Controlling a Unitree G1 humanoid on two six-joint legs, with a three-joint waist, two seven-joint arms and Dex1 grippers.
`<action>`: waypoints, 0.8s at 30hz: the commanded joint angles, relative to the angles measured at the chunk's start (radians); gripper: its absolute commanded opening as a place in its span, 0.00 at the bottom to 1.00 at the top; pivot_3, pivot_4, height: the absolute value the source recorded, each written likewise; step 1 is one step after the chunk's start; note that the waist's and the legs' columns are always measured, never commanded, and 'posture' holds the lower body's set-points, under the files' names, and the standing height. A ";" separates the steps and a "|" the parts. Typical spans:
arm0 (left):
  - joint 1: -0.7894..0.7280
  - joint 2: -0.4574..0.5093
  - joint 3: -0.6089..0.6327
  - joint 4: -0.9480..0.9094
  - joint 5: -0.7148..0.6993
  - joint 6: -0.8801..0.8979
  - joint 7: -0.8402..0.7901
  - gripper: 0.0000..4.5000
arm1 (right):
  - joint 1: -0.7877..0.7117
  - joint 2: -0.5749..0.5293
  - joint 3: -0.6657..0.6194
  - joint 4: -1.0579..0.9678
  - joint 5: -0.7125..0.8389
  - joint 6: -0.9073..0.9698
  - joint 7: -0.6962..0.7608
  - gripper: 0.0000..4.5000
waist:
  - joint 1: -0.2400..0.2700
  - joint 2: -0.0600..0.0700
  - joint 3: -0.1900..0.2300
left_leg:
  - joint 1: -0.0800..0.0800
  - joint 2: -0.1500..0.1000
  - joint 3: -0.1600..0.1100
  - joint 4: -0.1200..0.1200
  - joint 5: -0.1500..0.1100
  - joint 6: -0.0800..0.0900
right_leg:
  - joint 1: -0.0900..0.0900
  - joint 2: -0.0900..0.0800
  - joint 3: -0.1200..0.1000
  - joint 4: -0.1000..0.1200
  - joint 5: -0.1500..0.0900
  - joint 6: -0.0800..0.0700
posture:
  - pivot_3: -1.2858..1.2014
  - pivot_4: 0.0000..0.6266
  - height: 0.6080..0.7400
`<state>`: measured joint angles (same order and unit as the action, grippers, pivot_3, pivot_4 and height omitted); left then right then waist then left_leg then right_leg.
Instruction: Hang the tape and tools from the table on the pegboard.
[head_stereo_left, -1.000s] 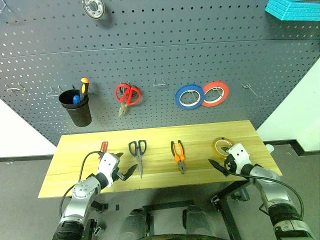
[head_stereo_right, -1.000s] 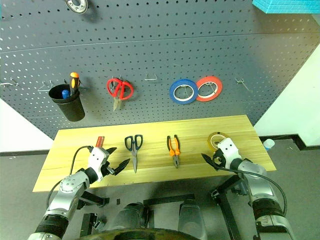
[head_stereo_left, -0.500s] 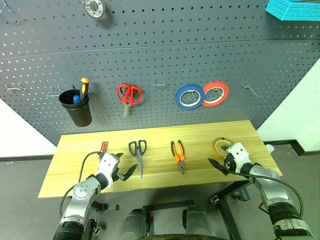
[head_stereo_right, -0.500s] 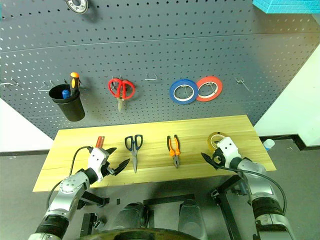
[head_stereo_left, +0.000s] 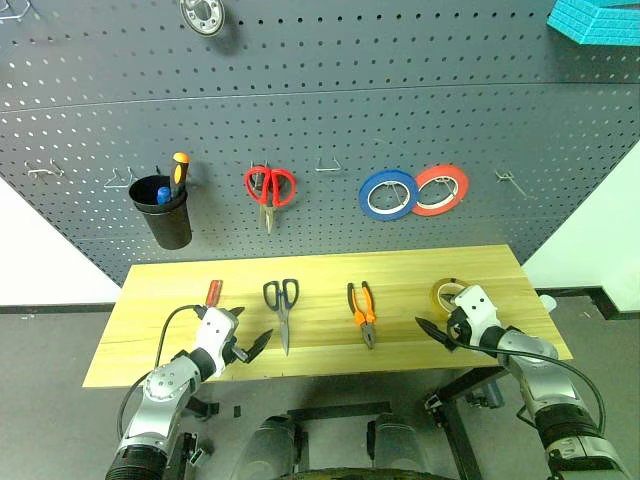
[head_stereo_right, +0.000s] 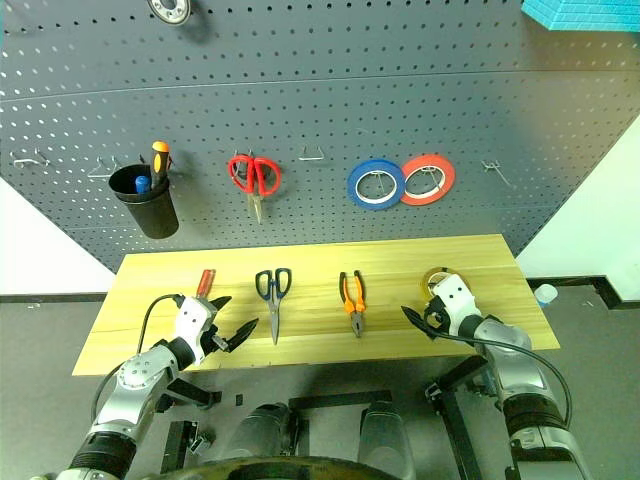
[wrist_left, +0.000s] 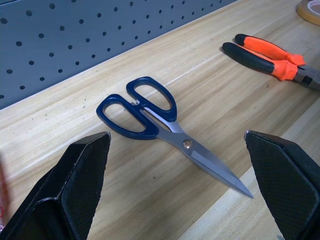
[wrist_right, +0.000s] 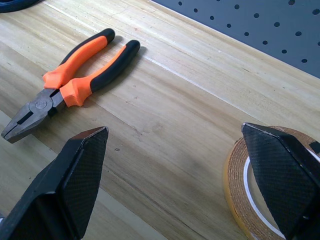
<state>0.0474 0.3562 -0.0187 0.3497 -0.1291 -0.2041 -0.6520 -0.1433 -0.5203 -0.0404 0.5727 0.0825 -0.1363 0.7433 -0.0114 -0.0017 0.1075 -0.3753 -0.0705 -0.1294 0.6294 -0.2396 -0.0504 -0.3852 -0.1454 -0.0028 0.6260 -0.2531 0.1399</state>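
On the light wood table (head_stereo_left: 150, 330) lie, from left to right, a red-handled screwdriver (head_stereo_left: 213, 292), dark-handled scissors (head_stereo_left: 279, 303), orange-and-black pliers (head_stereo_left: 361, 308) and a yellow ring of tape (head_stereo_left: 445, 293). The dark grey pegboard (head_stereo_left: 320, 110) rises behind them. My left gripper (head_stereo_left: 252, 328) hovers open at the table's front edge, between screwdriver and scissors; its wrist view faces the scissors (wrist_left: 150, 110). My right gripper (head_stereo_left: 432, 312) is open just in front of the tape, one finger over the ring (wrist_right: 240, 190), with the pliers (wrist_right: 75, 75) further off. Neither gripper holds anything.
On the pegboard hang a black cup (head_stereo_left: 167, 212) holding an orange-handled screwdriver, red-handled scissors (head_stereo_left: 269, 186), a blue roll (head_stereo_left: 388, 193) and a red-orange roll (head_stereo_left: 441, 189). Bare hooks (head_stereo_left: 328, 162) (head_stereo_left: 510, 181) sit between and to the right of them.
The board, table and room have shifted a little in the picture, but my arms have not, so the camera moved. Both grippers stay in place and open. The red-handled scissors on the board went from slightly tilted to hanging straight.
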 joint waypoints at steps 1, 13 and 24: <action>-0.002 0.010 0.010 -0.030 -0.004 -0.019 -0.003 1.00 | -0.012 0.003 -0.006 -0.015 0.008 -0.008 -0.003 0.99 | -0.002 0.000 0.000 | 0.000 0.000 0.000 0.000 0.000 0.000 | 0.000 0.000 0.000 0.000 0.000 0.000 | 0.50 0.05 1.00; -0.038 0.008 -0.015 -0.015 0.006 -0.013 -0.027 1.00 | -0.017 -0.002 -0.012 -0.013 0.011 -0.005 -0.004 0.99 | -0.001 0.000 0.000 | 0.000 0.000 0.000 0.000 0.000 0.000 | 0.000 0.000 0.000 0.000 0.000 0.000 | 0.50 0.06 1.00; -0.296 -0.023 -0.150 0.121 0.037 0.034 -0.218 1.00 | -0.232 -0.017 0.038 0.175 -0.055 0.215 -0.029 0.99 | -0.007 0.000 0.000 | 0.000 0.000 0.000 0.000 0.000 0.000 | 0.000 0.001 0.000 0.000 0.002 0.000 | 0.49 0.06 1.00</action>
<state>-0.2215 0.3363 -0.1542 0.4608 -0.0970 -0.1631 -0.8464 -0.3361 -0.5292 -0.0061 0.7268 0.0428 0.0461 0.7287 -0.0183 -0.0017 0.1075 -0.3750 -0.0702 -0.1294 0.6295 -0.2395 -0.0503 -0.3850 -0.1440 -0.0028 0.6259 -0.2504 0.1413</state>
